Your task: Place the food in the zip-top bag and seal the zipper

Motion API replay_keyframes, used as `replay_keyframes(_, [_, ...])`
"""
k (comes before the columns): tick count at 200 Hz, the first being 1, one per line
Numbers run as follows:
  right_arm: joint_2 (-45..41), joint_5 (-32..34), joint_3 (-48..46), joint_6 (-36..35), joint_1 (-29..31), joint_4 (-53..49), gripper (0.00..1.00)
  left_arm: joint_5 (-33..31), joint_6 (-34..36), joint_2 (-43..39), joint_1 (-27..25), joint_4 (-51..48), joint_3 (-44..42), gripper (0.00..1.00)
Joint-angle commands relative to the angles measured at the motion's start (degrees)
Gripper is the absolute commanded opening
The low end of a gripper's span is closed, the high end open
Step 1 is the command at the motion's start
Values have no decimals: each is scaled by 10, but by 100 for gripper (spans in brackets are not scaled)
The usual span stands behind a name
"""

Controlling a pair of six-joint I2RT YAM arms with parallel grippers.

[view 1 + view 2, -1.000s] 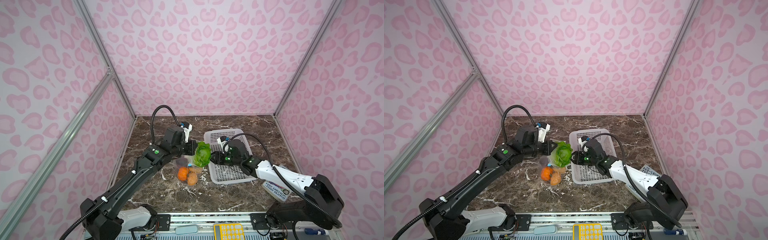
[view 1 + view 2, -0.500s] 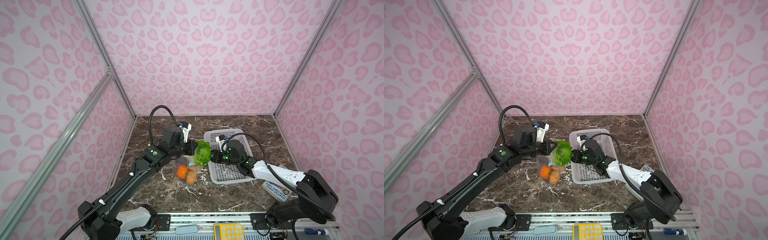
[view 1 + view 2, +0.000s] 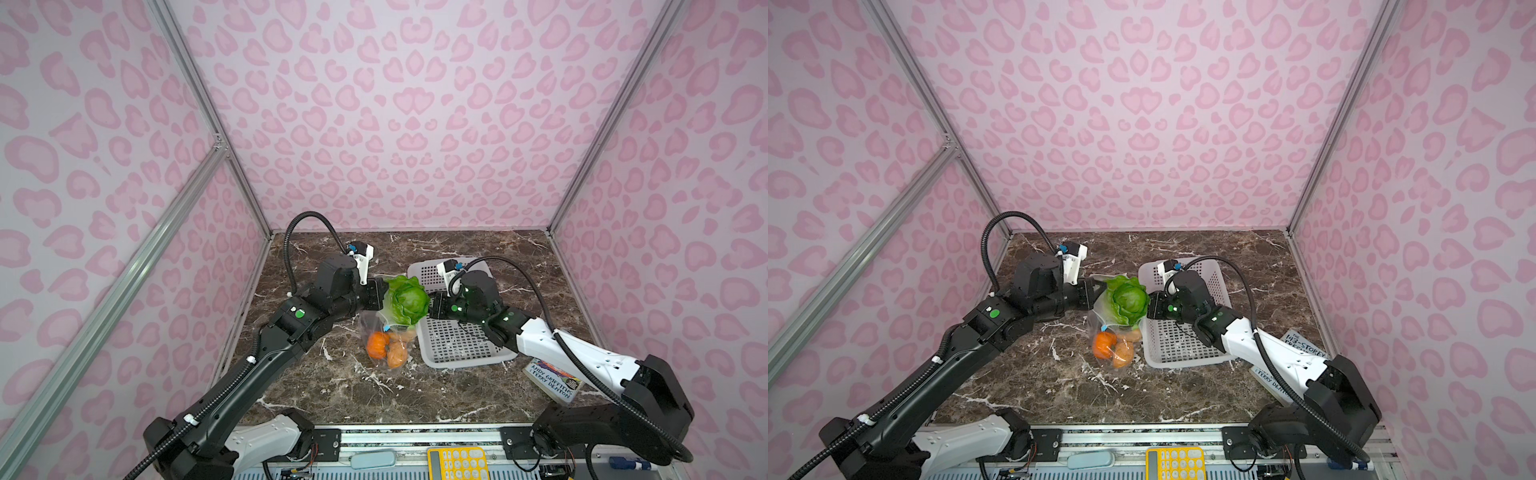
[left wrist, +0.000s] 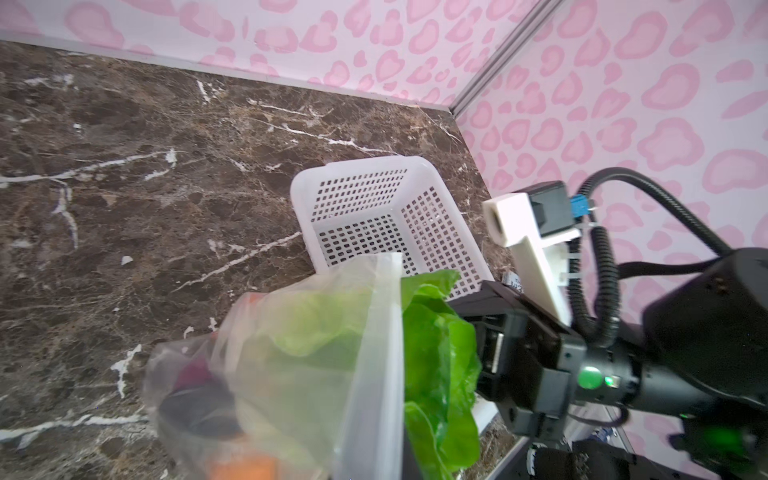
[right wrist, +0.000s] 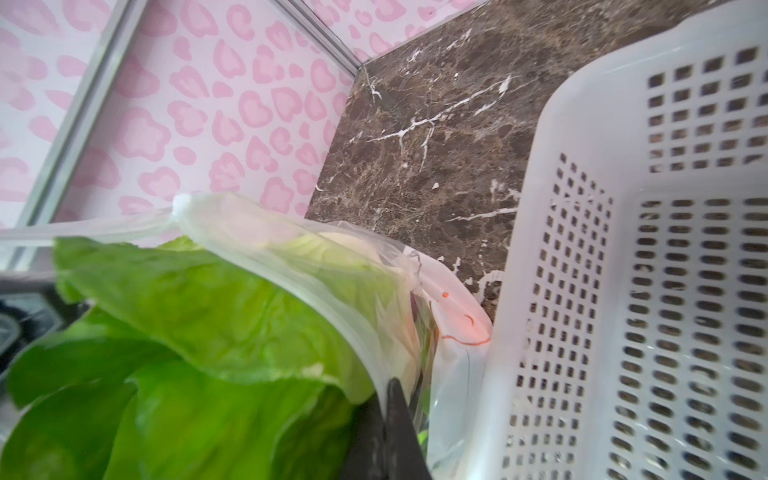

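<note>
The clear zip-top bag [image 3: 374, 328] hangs between my two grippers, a little above the marble floor in both top views. A green cabbage [image 3: 406, 300] sticks out of its mouth. An orange pumpkin [image 3: 377, 345] and a tan potato [image 3: 395, 356] lie in its bottom, and a purple onion [image 4: 195, 374] shows through the film. My left gripper [image 3: 380, 293] is shut on the mouth's left edge. My right gripper [image 5: 390, 424] is shut on the zipper strip [image 5: 332, 324] at the right edge, beside the cabbage [image 5: 187, 332]. A small blue tab [image 3: 386, 328] sits on the zipper.
A white perforated basket [image 3: 457, 345] stands right of the bag, under my right arm, nothing in it. A book [image 3: 555, 380] lies at the front right. A yellow calculator [image 3: 457, 463] sits on the front rail. Pink patterned walls close three sides.
My right gripper's jaws have closed onto the bag's mouth edge beside the cabbage. The bag and the food in it have risen and shifted right, and the left arm has moved up and a little left.
</note>
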Motion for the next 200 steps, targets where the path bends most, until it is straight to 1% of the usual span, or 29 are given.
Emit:
replay_keyframes(1, [-11,78,45,-65,11,-137,0,-72,-4,-14,10,7,-12,3])
replay_keyframes(24, [-15,130,100,-105,37,-207,0,-108,-10,-32,22,2,-32,3])
replay_keyframes(37, [-14,138,122,-111,45,-223,0,-123,-10,-40,26,-3,-41,3])
replay_keyframes(77, [-21,110,141,-95,51,-188,0,-125,0,-54,31,-12,-52,3])
replay_keyframes(104, [-38,72,137,-78,51,-132,0,-117,34,-59,31,-19,-44,3])
replay_keyframes(124, [-41,51,129,-73,54,-96,0,-135,56,-62,32,-23,-30,3])
replay_keyframes(150, [-24,43,137,-90,87,-101,0,-148,70,-54,35,-11,-21,3])
replay_keyframes(166, [-19,66,149,-110,110,-124,0,-119,67,-35,37,-2,-17,3])
replay_keyframes(184, [-25,95,151,-117,116,-151,0,-46,63,-1,37,7,-5,3])
replay_keyframes(200, [-41,134,141,-119,112,-173,0,11,58,27,37,15,10,3])
